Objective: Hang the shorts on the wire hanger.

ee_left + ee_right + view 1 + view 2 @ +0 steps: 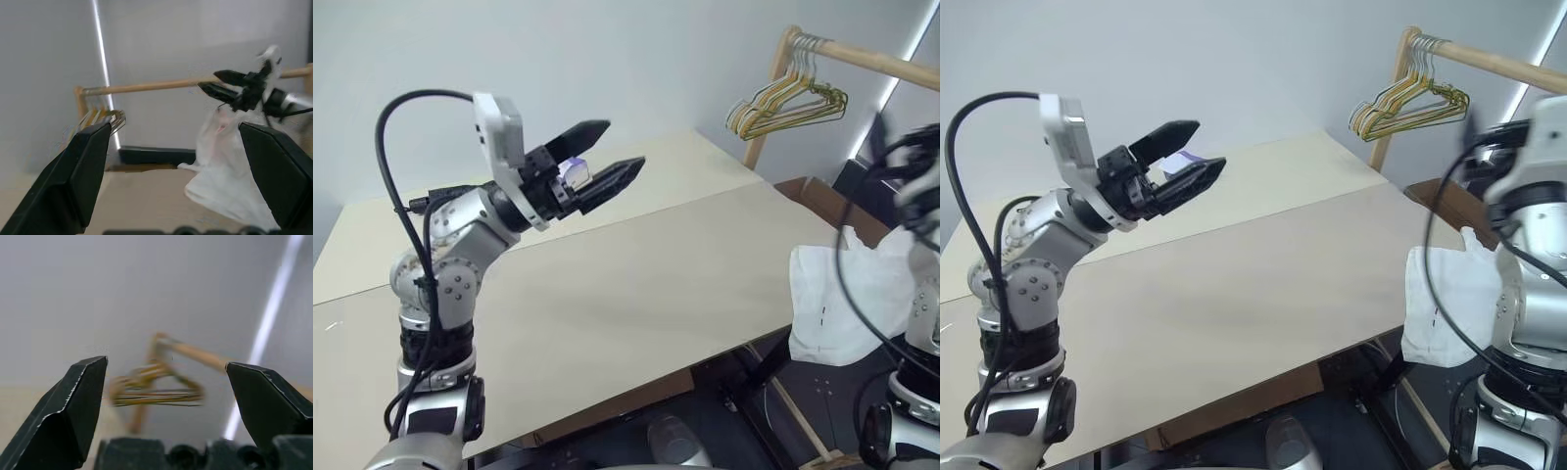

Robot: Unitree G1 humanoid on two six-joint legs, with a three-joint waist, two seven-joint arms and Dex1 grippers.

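The shorts (847,299), light, limp cloth hanging at 4 o'clock, suit a waistband grasp; left gripper (605,157) and right gripper (215,82) stand wide, empty.

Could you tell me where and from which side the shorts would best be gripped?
Probably the upper edge of the shorts, where the cloth bunches: they hang limp beside the table's right end, so a thick fold there fits open jaws. Come from above with the open right gripper.

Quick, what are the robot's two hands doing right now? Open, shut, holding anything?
Left gripper: open, holding nothing.
Right gripper: open, holding nothing; the shorts hang near its arm.
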